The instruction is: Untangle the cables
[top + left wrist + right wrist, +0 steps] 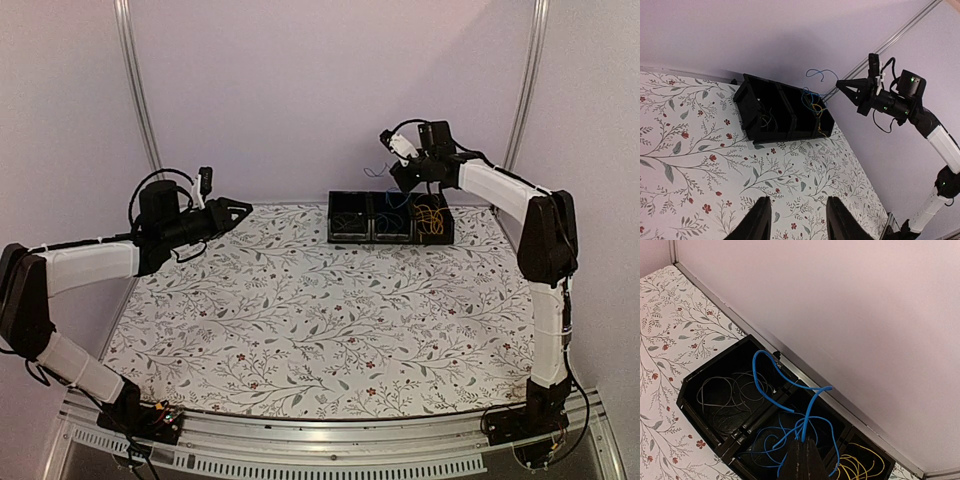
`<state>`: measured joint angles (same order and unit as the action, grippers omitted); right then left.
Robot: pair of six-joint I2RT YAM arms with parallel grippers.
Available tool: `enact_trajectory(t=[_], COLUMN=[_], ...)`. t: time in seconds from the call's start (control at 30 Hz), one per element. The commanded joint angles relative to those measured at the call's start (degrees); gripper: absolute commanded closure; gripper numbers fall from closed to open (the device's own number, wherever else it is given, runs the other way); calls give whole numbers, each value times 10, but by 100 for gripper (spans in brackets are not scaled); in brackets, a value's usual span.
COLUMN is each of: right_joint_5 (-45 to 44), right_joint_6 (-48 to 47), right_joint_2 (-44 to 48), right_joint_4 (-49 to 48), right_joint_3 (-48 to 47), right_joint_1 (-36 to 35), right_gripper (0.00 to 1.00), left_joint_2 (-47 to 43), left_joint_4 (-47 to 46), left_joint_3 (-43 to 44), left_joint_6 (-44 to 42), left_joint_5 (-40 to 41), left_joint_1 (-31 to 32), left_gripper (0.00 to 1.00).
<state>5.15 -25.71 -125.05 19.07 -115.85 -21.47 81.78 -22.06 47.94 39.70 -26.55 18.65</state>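
Right wrist view: the right gripper (801, 452) has its two dark fingers pressed together on a thin blue cable (754, 374). The cable's free end curls upward in an open loop above the fingers, while other blue strands drop from the pinch into the compartment underneath. That is the middle compartment of a black plastic three-compartment tray (756, 419), set against the foot of the pale lilac back wall (850, 305). Thin grey and dark cables (722, 392) lie coiled in the compartment to its left in this view, and thin yellow cables (856, 466) lie in the one on the right. In the top external view, the gripper hangs above the tray, clear of its rim, with the blue end dangling in the air beside it. The tray stands at the far edge of the floral-patterned table cover (300, 320). The left gripper (799, 202) hovers well apart from the tray, over the cover's left side, its fingers partly open with nothing between them.
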Motion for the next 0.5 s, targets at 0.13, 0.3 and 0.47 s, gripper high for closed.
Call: enact_trajectory(t=[0.13,0.3,0.47], right_joint_5=[61,82,90], right_joint_6=[50,80,103], right_joint_2=[-43,-76,-100], right_joint_4=[13,17,19], right_joint_3=[-14,-35,-47], right_joint_1=[6,16,38], right_gripper=[100,100,100], left_joint_2=[11,14,21], left_joint_4=[-17,-16,-15], left_joint_3=[-3,-3,-2], left_joint_6=[3,2,2], left_joint_5=[-7,-6,-5], left_joint_1=[-6,-6,-7], left_gripper=[61,61,61])
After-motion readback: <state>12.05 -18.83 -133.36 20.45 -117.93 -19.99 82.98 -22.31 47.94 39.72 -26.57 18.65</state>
